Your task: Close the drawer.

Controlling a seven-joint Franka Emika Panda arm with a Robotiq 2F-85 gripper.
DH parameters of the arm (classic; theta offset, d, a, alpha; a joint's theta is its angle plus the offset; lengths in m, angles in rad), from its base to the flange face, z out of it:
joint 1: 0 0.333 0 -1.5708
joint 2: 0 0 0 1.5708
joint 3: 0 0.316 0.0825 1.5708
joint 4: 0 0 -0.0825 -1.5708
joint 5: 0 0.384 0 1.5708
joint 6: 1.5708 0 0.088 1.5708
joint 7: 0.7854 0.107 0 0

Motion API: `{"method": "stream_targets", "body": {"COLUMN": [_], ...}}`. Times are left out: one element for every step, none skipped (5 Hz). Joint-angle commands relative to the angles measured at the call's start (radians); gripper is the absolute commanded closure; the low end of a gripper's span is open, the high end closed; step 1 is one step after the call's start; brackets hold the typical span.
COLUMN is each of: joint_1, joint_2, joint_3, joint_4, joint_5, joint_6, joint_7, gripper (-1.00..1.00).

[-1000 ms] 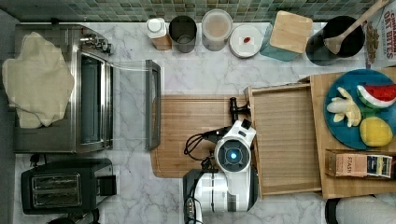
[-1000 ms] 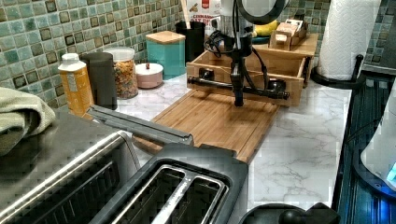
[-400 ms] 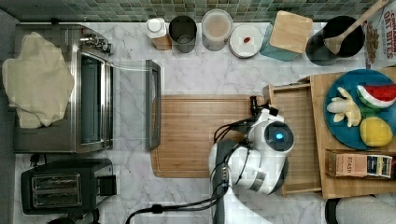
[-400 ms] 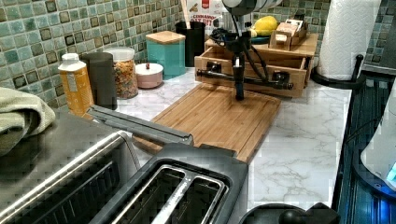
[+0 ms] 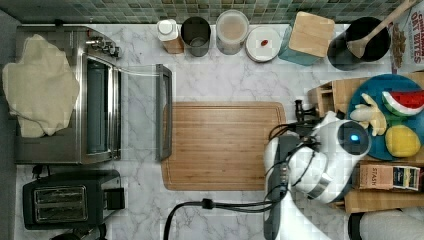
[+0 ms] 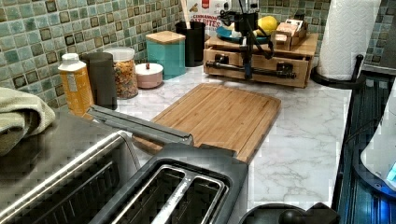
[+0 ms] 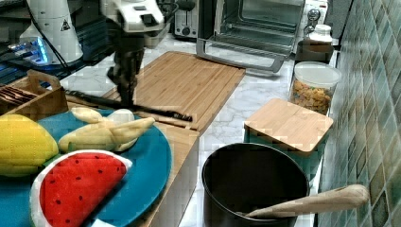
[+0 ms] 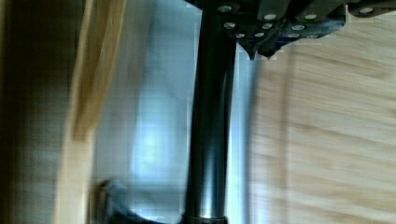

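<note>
The drawer point(image 6: 268, 60) sits pushed in under the wooden stand, its light-wood front close to flush with the stand in the left view. Its long black bar handle point(image 6: 275, 72) runs along that front and also appears as the handle point(image 7: 161, 112) and the handle point(image 8: 210, 121). My gripper point(image 6: 247, 75) hangs straight down, shut, with its tip against the cutting-board side of the bar. From the other side, the gripper point(image 7: 126, 100) touches the bar near its middle. The arm's white body point(image 5: 325, 160) covers the drawer front from above.
A bamboo cutting board point(image 5: 222, 145) lies just in front of the drawer. The toaster oven point(image 5: 97, 117) has its glass door point(image 5: 163, 112) folded open beside it. A blue plate point(image 5: 375, 85) with toy fruit sits on the stand. A paper towel roll point(image 6: 348, 37) stands nearby.
The drawer has slid in toward the top view's right, from well open to almost flush. My gripper travelled with it, staying against the handle.
</note>
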Motion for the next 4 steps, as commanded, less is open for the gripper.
{"method": "stream_targets", "body": {"joint_1": [-0.110, -0.078, 0.031, 0.011], "joint_2": [0.161, 0.068, -0.030, -0.033], "joint_3": [-0.162, -0.181, -0.254, -0.234], "joint_4": [0.271, 0.194, 0.102, 0.102], "joint_5": [0.304, 0.118, -0.005, -0.013], "joint_6": [0.284, 0.272, 0.243, 0.243], "joint_7": [-0.452, -0.234, -0.068, -0.061], "gripper": [1.00, 1.00, 1.00, 1.00]}}
